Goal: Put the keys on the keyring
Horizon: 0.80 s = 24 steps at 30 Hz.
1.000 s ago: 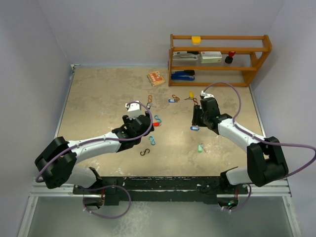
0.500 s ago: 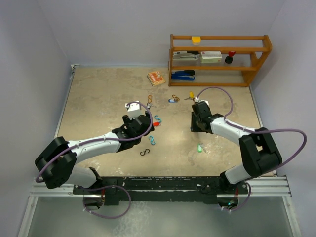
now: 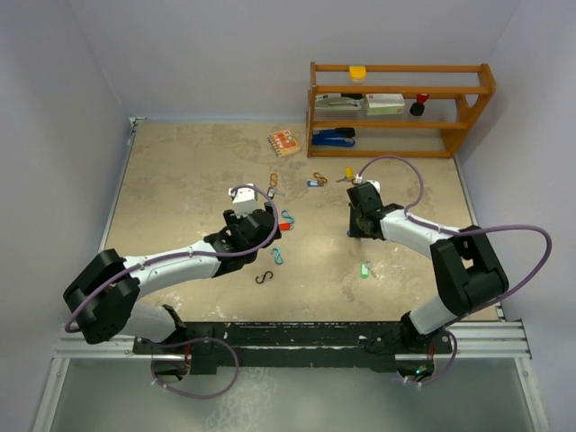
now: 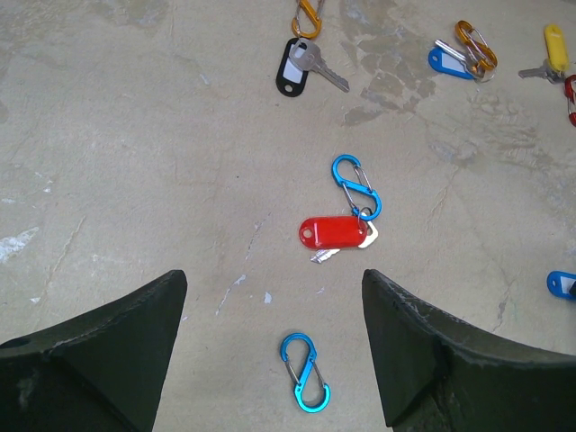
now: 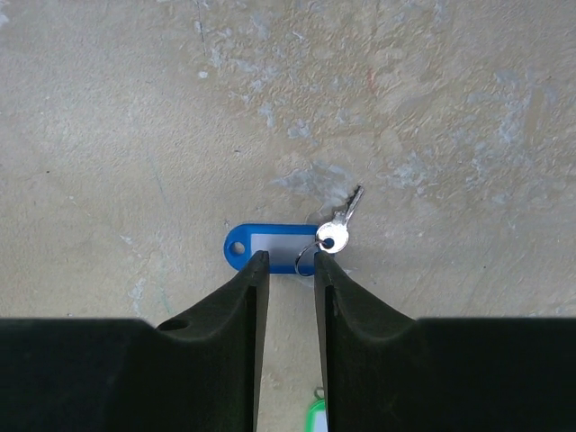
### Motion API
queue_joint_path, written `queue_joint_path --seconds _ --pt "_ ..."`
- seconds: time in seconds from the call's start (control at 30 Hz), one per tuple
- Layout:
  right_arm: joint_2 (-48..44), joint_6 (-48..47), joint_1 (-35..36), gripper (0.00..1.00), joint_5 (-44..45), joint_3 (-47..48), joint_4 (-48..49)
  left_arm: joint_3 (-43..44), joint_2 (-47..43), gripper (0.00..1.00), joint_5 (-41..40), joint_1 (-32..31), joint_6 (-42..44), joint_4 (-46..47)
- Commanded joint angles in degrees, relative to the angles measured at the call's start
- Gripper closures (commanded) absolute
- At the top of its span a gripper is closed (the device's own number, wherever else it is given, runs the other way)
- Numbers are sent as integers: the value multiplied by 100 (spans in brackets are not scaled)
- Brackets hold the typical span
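Beige tabletop (image 3: 180, 180) carries the blue-tagged key (image 5: 274, 246), tag lengthwise left-right, blade pointing up-right in the right wrist view. Right pincer (image 5: 288, 267), barely parted, hovers at its edge, empty; left pincer (image 4: 272, 281) gapes wide, empty.

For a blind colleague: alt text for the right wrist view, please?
The right gripper, fingers narrowly apart, reaches its tips to the near edge of a blue key tag lying flat on the beige table. A small silver key is ringed to the tag's right end; a green tag peeks in at the bottom.
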Motion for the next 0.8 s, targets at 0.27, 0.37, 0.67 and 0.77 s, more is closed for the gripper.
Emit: queue_joint_path --seconds 0.27,0.37,0.67,0.77 --pt "86 162 23 76 77 217 -79 21 -1 25 -15 16 -68 189" --pt "79 150 23 79 92 230 -115 26 -5 25 -15 15 -67 193" --pt "-59 125 23 100 505 256 -194 25 29 25 -6 14 -85 206" --pt "-276 5 43 100 580 223 -104 23 38 25 6 15 -85 207"
